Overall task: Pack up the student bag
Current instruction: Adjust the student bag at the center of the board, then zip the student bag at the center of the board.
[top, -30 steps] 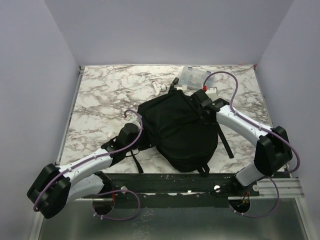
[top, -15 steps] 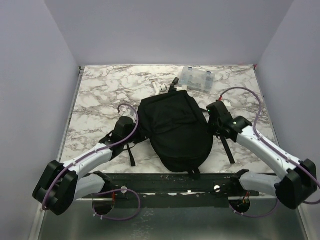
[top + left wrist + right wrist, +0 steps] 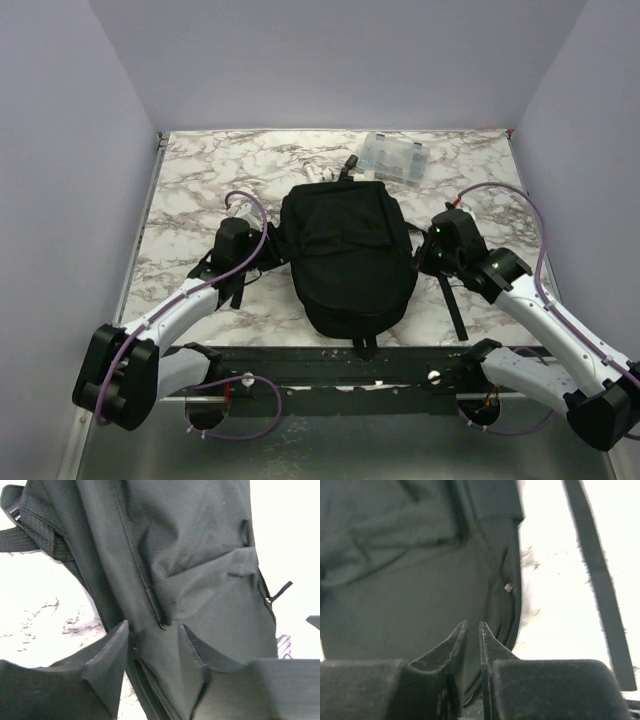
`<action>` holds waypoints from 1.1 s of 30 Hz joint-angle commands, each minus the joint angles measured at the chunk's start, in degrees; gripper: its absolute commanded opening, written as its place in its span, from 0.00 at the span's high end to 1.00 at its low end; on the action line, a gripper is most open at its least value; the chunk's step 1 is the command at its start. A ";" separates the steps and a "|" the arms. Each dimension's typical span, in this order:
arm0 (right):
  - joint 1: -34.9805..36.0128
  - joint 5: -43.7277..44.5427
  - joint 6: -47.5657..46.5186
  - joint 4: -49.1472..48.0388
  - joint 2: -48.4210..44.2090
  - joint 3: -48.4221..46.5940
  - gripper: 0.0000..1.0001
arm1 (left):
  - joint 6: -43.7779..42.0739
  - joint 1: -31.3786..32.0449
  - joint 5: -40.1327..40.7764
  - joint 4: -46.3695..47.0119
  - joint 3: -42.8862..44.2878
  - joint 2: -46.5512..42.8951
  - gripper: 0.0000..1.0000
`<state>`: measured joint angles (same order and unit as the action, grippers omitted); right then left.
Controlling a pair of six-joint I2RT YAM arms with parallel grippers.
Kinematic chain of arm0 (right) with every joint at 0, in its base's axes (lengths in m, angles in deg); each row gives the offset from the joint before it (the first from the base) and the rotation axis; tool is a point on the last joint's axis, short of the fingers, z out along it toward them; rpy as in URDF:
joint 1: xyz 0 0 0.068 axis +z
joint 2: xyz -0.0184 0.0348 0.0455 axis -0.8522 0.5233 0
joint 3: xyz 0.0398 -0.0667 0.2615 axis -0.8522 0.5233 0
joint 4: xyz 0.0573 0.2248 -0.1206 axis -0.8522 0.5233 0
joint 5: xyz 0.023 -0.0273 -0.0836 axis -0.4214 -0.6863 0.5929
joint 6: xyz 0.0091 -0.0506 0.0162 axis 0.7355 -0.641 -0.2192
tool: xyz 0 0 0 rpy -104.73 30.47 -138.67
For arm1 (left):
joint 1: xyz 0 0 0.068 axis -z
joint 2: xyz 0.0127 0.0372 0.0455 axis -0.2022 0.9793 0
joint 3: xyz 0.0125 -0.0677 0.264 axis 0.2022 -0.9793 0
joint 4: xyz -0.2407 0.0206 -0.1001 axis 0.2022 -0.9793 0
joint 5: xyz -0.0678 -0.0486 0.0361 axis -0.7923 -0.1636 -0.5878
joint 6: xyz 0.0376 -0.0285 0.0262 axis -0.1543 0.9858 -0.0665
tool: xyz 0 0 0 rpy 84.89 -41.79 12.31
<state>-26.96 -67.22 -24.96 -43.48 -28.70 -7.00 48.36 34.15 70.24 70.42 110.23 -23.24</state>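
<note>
The student bag (image 3: 345, 250) lies flat at mid-table (image 3: 190, 190), front pocket up. Its top handle points to the near edge and its top sits just short of the near edge.

Left arm: comes from its base at the near-left corner. The forearm slants up and inward, w/ the wrist low over the marble just beside the bag's left side. The left gripper (image 3: 153, 626) has its fingers (image 3: 107, 652) spread partway. The tips are against the bag's side panel w/ a seam running btwn them, and no fabric looks bunched or pinched (wrist view only, so not certain).

Right arm: elbow swung wide to the near-right corner. The forearm runs back up and inward, w/ the wrist beside the bag's right side, approx level w/ the left one. The right gripper (image 3: 472, 625) has its fingers nearly pressed together, only a thin slit showing. Nothing is visible in the slit, and the tips point at the bag's dark fabric near a small zip pull (image 3: 509, 587).

A loose shoulder strap (image 3: 452, 300) lies on the marble right of the bag, running toward the near edge.

A clear compartment box (image 3: 395, 157) sits at the far edge, right of centre and apart from the bag. A small white item (image 3: 320, 176) lies just beyond the bag's far-left corner, too small to ID.
</note>
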 commanded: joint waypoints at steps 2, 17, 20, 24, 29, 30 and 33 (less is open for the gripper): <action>-0.29 22.82 -7.91 5.68 8.30 -8.48 0.61 | 0.39 -1.11 -6.72 0.84 -3.71 -6.23 0.42; -4.55 10.44 -12.63 -6.74 21.59 -6.36 0.49 | 2.50 -0.86 -16.35 1.48 -7.67 -6.57 0.15; -4.61 12.38 -13.46 -7.24 21.60 -5.46 0.55 | 2.88 -0.35 -17.19 4.25 -7.31 -2.38 0.14; -4.59 12.16 -13.74 -7.25 22.05 -4.68 0.69 | 3.79 0.41 -17.57 7.50 -6.96 1.04 0.15; -4.57 7.91 -12.92 -5.51 21.16 -3.82 0.99 | 4.41 1.07 -16.57 9.81 -6.31 3.58 0.35; -4.57 6.26 -12.50 -4.67 20.73 -4.01 0.99 | 4.65 1.16 -16.39 10.24 -6.17 4.02 0.40; -4.55 0.58 -12.28 -1.75 18.06 -4.43 0.99 | 6.30 1.55 -14.74 12.51 -6.80 4.78 0.57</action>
<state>-31.51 -59.13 -37.94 -49.17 -7.39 -11.39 53.01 35.07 54.65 77.81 102.71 -19.59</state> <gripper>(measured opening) 0.009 0.547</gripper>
